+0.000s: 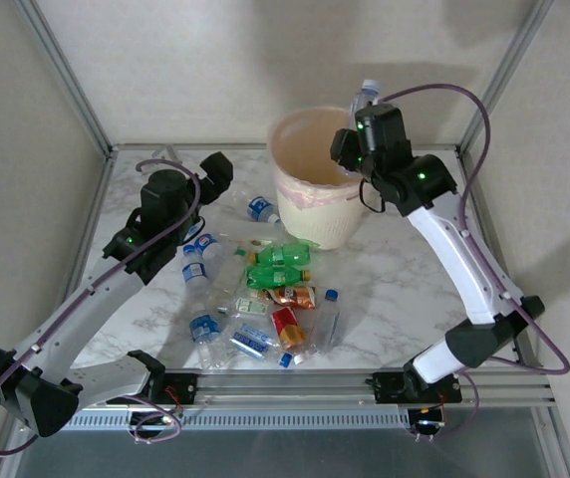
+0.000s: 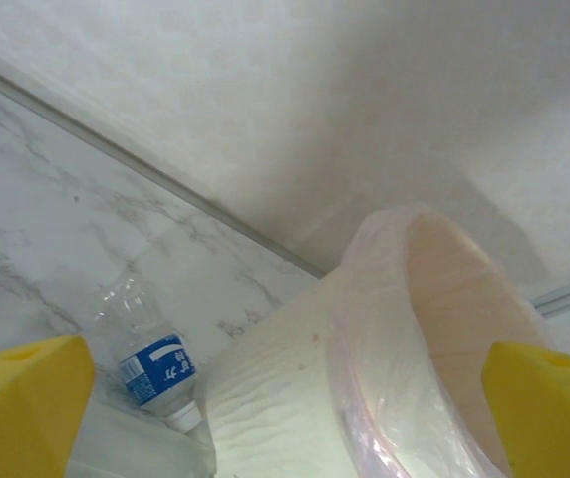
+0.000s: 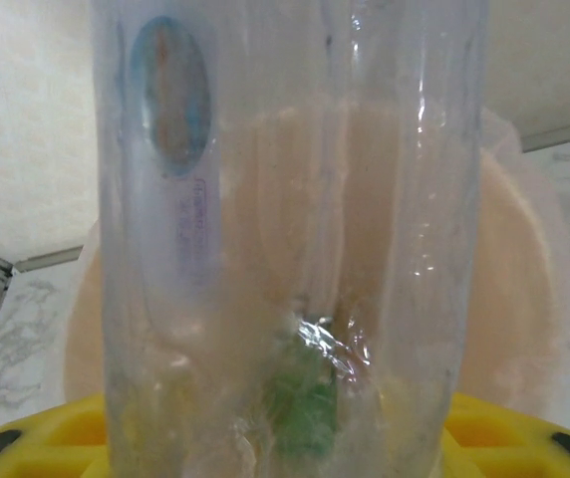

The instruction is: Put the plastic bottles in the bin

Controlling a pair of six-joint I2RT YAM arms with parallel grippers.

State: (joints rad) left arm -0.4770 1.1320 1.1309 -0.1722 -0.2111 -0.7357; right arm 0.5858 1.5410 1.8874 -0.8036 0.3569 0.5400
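My right gripper (image 1: 357,123) hangs over the back right rim of the peach bin (image 1: 310,194) and is shut on a clear plastic bottle (image 1: 366,96). That clear bottle (image 3: 285,229) stands upright between my yellow pads (image 3: 524,438), with the bin (image 3: 519,289) behind it and something green showing through it. My left gripper (image 1: 215,175) is open, left of the bin, nothing between its yellow fingers (image 2: 26,398). The bin (image 2: 295,398) and a blue-labelled bottle (image 2: 155,368) lie ahead of it. Several plastic bottles (image 1: 265,299) are heaped in front of the bin, green ones (image 1: 280,264) among them.
The marble table (image 1: 395,279) is framed by metal posts and white walls. A blue-labelled bottle (image 1: 260,209) lies close to the bin's left side. A red-labelled one (image 1: 287,324) lies near the front rail (image 1: 295,383).
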